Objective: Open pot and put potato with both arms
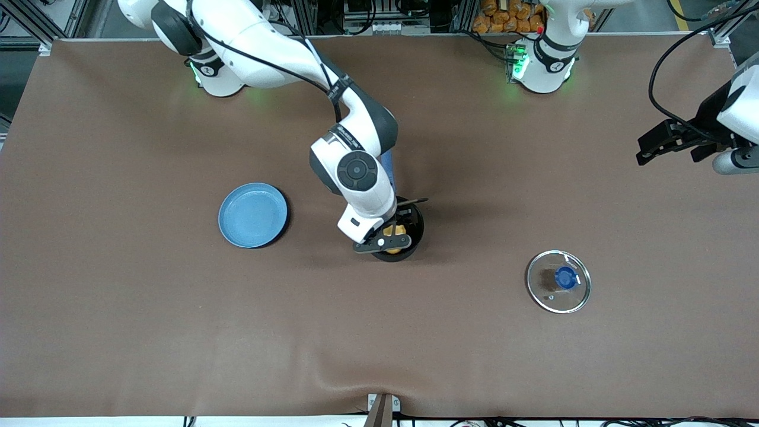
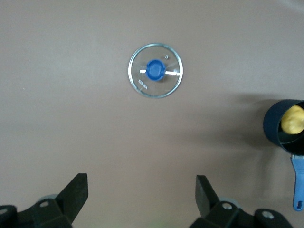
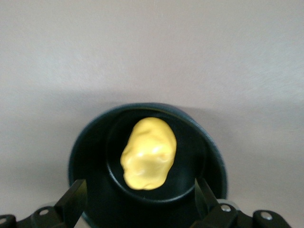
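Brown cloth covers the whole bench (image 1: 118, 332), and we see only a few things on it. Nearest the front camera's edge, toward the left arm's end, lies the lid (image 1: 558, 281), flat on the cloth with its blue knob (image 1: 565, 277) up and its steel rim all around; in the left wrist view the lid (image 2: 156, 70) shows whole, well apart from everything else.

Farther from that edge, about the middle of the bench, stands the pot (image 1: 409, 228), open, with the potato (image 1: 396, 230) lying inside it. We see this most clearly in the right wrist view, where the potato (image 3: 148, 153) rests on the black bottom of the pot (image 3: 95, 156), touching no finger. The right gripper (image 1: 383, 242) hangs just over the pot's mouth with its fingers (image 3: 71, 202) spread wide, one on each side of the rim, holding nothing. In the left wrist view the pot's blue handle (image 2: 298, 183) sticks out straight from the pot (image 2: 275, 128).

Beside the pot, toward the right arm's end, sits a light-blue plate (image 1: 253, 214), bare.

Farthest from the front edge, the left gripper (image 1: 655, 148) waits in the air over the left arm's end of the bench, its fingers (image 2: 76, 194) spread apart and holding nothing.
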